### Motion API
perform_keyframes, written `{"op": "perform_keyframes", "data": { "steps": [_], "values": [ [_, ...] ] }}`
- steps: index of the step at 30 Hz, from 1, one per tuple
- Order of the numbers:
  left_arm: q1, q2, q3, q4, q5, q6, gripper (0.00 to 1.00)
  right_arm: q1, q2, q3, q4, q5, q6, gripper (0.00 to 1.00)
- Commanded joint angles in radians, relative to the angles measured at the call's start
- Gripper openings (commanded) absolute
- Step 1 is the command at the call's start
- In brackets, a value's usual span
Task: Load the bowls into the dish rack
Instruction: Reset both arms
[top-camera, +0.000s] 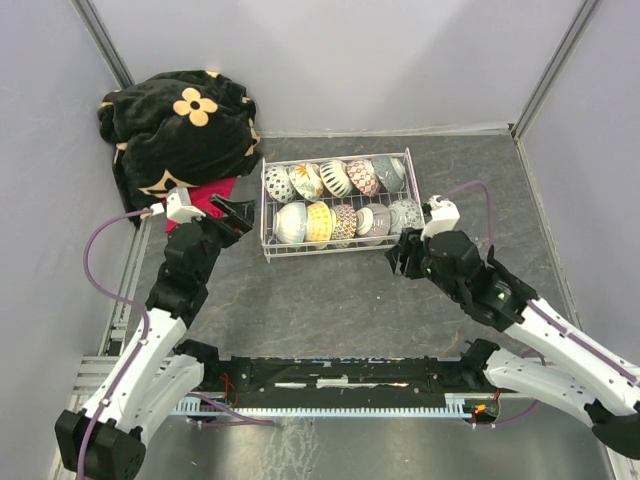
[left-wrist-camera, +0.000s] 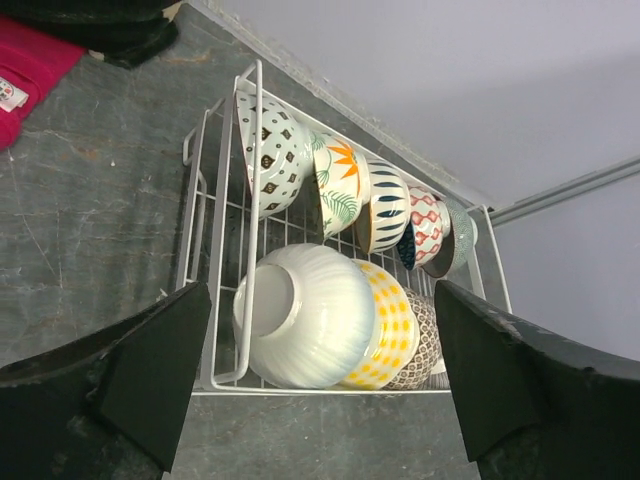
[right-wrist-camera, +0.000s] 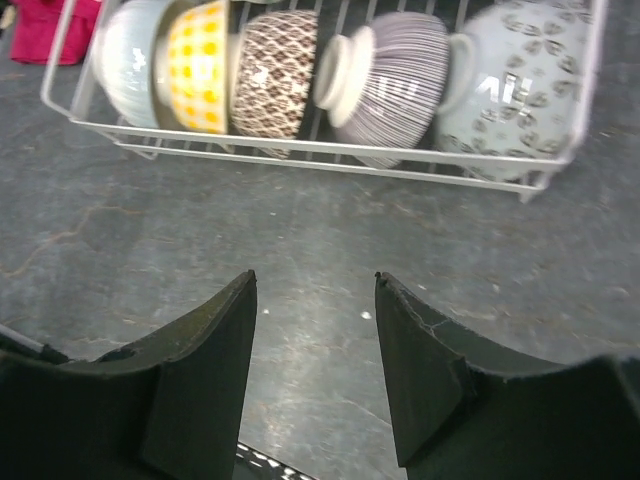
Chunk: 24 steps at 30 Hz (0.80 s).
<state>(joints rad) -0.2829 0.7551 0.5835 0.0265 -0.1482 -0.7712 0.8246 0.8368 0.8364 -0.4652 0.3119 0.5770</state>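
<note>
I've got the dish rack on the table, w/ all ten bowls I count inside, on edge in two rows, prob. so they fit. L claw gapes wide, empty, by rack's left end. R claw is parted, empty, near front-right corner. Loading looks done.

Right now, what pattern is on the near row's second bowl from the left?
The bowl has yellow-and-white checks; right wrist view shows it best.
</note>
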Motion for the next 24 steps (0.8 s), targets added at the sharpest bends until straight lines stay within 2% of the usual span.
{"op": "perform_keyframes", "data": {
  "steps": [1, 9, 14, 17, 20, 23, 24],
  "values": [
    [-0.001, -0.062, 0.009, -0.080, -0.022, 0.009, 0.99, 0.003, -0.100, -0.024, -0.132, 0.117, 0.000, 0.59],
    [-0.001, -0.178, -0.076, -0.143, -0.003, -0.022, 0.99, 0.002, -0.256, -0.065, -0.272, 0.171, 0.048, 0.60],
    [-0.001, -0.242, -0.103, -0.156, -0.050, 0.007, 0.99, 0.002, -0.313, -0.100, -0.267, 0.198, 0.030, 0.63],
    [-0.001, -0.232, -0.113, -0.130, -0.104, 0.024, 0.99, 0.002, -0.292, -0.112, -0.229, 0.282, -0.005, 0.64],
    [-0.001, -0.205, -0.162, -0.010, -0.104, 0.087, 0.99, -0.007, -0.216, -0.135, -0.138, 0.396, -0.072, 0.67],
    [-0.001, -0.164, -0.206, 0.096, -0.135, 0.155, 0.99, -0.088, -0.140, -0.139, -0.053, 0.397, -0.125, 0.69],
    [-0.001, -0.142, -0.214, 0.124, -0.152, 0.177, 0.99, -0.132, -0.125, -0.141, -0.022, 0.373, -0.138, 0.73]
  ]
}}
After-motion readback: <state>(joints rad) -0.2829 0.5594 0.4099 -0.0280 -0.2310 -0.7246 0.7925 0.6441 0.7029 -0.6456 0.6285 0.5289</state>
